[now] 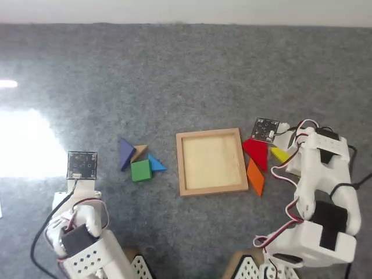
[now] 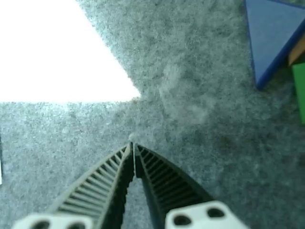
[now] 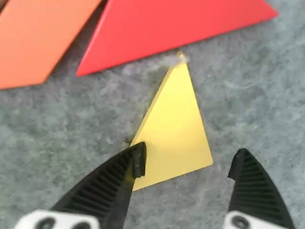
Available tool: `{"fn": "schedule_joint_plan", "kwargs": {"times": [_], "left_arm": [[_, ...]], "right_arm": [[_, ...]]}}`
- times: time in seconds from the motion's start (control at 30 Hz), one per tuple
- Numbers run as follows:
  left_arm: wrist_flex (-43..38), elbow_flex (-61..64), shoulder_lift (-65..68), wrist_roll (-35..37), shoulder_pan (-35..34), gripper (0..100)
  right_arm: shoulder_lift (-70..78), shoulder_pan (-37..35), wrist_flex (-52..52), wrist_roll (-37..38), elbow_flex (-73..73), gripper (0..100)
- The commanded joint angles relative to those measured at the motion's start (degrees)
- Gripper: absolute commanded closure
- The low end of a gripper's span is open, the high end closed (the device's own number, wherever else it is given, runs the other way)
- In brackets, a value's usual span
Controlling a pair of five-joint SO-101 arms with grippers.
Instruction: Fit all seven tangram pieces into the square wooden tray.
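Looking from the arms outward, we find the left tool (image 2: 133, 143) with its jaws pressed together and nothing between them. It hangs over bare grey bench (image 1: 174, 75), well to the left of the square wooden tray (image 1: 210, 190). The right tool (image 3: 189, 157) is on the tray's right side, jaws spread wide and straddling the broad end of the yellow triangle (image 3: 176, 129). One fingertip (image 3: 138, 160) overlaps that piece's edge, though we cannot tell if it touches.

Farther out, the yellow triangle's tip almost meets the red triangle (image 3: 176, 24). The orange parallelogram (image 3: 38, 33) lies beside the red one, and both sit just beside the tray's right rim.

Left of the tray, near it but apart, four pieces are clustered: a green square (image 1: 140, 171), a light blue triangle (image 1: 156, 164), a tan triangle (image 1: 139, 152) and a dark blue triangle (image 1: 125, 153). All seven pieces lie on the bench outside the tray.
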Motion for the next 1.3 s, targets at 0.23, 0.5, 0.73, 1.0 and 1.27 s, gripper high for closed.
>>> {"fn": "schedule_joint_plan", "kwargs": {"times": [0.23, 0.5, 0.73, 1.0, 1.27], "left_arm": [[0.44, -0.40, 0.09, 0.53, 0.44, 99], [0.44, -0.40, 0.09, 0.53, 0.44, 99], [0.44, -0.40, 0.09, 0.53, 0.44, 99], [0.44, -0.40, 0.09, 0.53, 0.44, 99], [0.44, -0.40, 0.09, 0.53, 0.44, 99]], "right_arm": [[-2.77, 0.92, 4.44, 1.85, 5.80, 69.6], [-5.49, 0.75, 3.30, 1.85, 9.41, 69.6], [-5.49, 3.38, 2.95, -1.14, 7.21, 69.6], [-6.02, 6.02, 2.95, -5.10, 6.95, 69.6], [-12.97, 8.66, 3.47, -15.03, 6.95, 69.3]]}}
